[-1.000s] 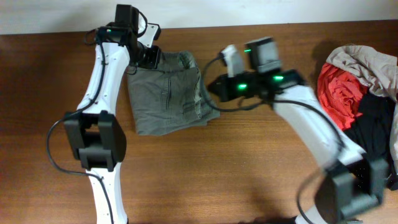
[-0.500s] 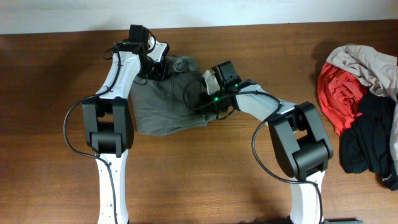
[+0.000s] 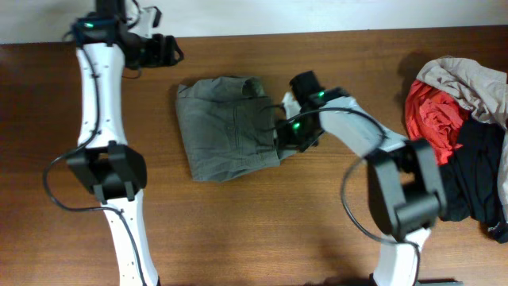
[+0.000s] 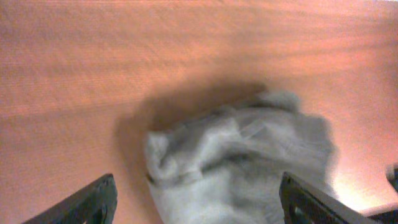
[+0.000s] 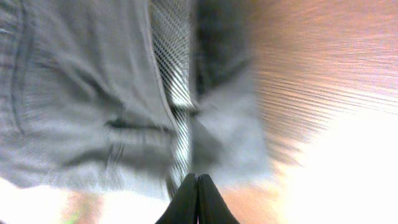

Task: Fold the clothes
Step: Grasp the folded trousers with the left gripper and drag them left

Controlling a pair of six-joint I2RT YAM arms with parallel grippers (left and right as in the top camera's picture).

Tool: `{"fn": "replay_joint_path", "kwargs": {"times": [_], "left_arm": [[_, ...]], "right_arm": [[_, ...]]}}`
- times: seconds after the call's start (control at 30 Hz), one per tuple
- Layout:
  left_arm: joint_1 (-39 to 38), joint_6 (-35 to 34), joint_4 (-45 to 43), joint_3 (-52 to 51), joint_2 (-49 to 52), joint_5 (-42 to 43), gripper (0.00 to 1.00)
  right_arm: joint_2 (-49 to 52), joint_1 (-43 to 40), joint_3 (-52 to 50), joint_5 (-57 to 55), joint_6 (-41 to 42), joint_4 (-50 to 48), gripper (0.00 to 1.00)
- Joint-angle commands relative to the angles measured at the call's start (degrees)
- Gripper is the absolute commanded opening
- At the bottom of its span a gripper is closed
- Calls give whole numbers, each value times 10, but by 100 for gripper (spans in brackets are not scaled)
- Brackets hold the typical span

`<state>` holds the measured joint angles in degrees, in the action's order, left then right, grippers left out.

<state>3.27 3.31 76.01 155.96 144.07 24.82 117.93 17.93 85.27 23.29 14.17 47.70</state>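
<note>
Olive-grey trousers (image 3: 226,131) lie folded into a rough rectangle on the wooden table (image 3: 278,230), well apart from the heap of red, black and beige clothes (image 3: 460,119). The right gripper (image 3: 284,133) sits between the heap and the trousers, right at the trousers' heap-side edge. In the right wrist view its two black fingertips are pressed together just below a rumpled hem. The view is too blurred to tell whether any cloth is caught between them. The left gripper (image 3: 168,49) is on the far side of the trousers from the heap, up and clear of the cloth. Its fingers (image 4: 93,202) are spread wide, holding nothing, with the trousers' corner showing between them.
</note>
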Motion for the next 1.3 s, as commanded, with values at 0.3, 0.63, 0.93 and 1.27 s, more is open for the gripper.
{"fn": "replay_joint_path", "kwargs": {"times": [0.3, 0.63, 0.93, 1.27], "left_arm": [[33, 15, 192, -73, -15, 108, 94], [46, 15, 95, -314, -15, 140, 99], [12, 12, -46, -457, -15, 265, 99], [-48, -40, -115, -478, -16, 281, 10]], "right_arm": [[-292, -110, 57, -151, -17, 146, 77], [-317, -139, 57, -147, -18, 200, 79], [-317, -138, 57, -148, -35, 200, 79], [-316, -139, 57, -148, -35, 200, 79]]}}
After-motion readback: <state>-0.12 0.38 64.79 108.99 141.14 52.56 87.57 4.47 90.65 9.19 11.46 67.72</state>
